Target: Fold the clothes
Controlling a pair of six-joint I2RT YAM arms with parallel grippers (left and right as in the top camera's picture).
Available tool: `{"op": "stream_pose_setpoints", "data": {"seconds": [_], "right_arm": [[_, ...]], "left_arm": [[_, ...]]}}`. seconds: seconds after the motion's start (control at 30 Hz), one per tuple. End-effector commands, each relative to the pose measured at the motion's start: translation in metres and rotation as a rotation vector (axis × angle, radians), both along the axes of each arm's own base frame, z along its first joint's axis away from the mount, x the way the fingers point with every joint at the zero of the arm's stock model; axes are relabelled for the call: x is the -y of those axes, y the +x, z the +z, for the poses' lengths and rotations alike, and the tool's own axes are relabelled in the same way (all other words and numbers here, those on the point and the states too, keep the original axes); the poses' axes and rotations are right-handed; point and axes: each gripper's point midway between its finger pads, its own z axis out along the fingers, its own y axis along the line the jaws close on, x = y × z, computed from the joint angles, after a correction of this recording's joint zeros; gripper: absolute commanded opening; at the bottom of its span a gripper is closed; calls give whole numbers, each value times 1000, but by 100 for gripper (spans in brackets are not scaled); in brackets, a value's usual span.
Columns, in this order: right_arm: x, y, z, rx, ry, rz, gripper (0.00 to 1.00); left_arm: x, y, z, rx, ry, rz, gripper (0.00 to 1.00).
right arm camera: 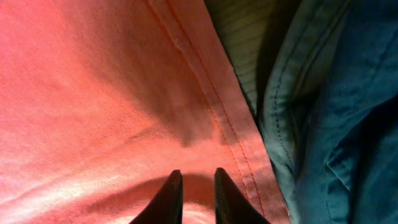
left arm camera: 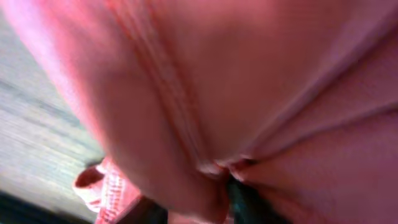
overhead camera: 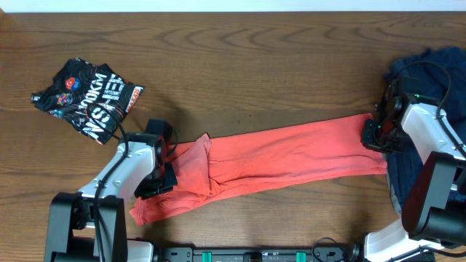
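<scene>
The coral-red T-shirt (overhead camera: 284, 154) lies as a long folded strip across the table. My left gripper (overhead camera: 166, 171) sits on its bunched left part. In the left wrist view blurred red cloth (left arm camera: 236, 81) drapes over the jaws and only one dark finger (left arm camera: 244, 198) shows. My right gripper (overhead camera: 376, 136) is at the strip's right end. Its fingertips (right arm camera: 174, 190) stand close together on the red fabric (right arm camera: 93, 93) beside the hem, with no cloth pinched between them. A folded black printed T-shirt (overhead camera: 87, 96) lies at the back left.
A pile of navy clothes (overhead camera: 431, 80) lies at the right edge, touching the red shirt's end, and shows as blue fabric (right arm camera: 336, 106) in the right wrist view. Bare wood table (overhead camera: 255, 65) stretches behind the strip.
</scene>
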Motion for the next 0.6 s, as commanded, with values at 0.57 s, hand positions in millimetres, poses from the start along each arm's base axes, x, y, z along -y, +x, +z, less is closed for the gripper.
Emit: {"op": "stream_pose_setpoints", "data": {"seconds": [0.57], "right_arm": [[12, 1, 13, -11, 5, 75, 57]], "left_arm": [[-2, 47, -26, 168, -17, 39, 56]]}}
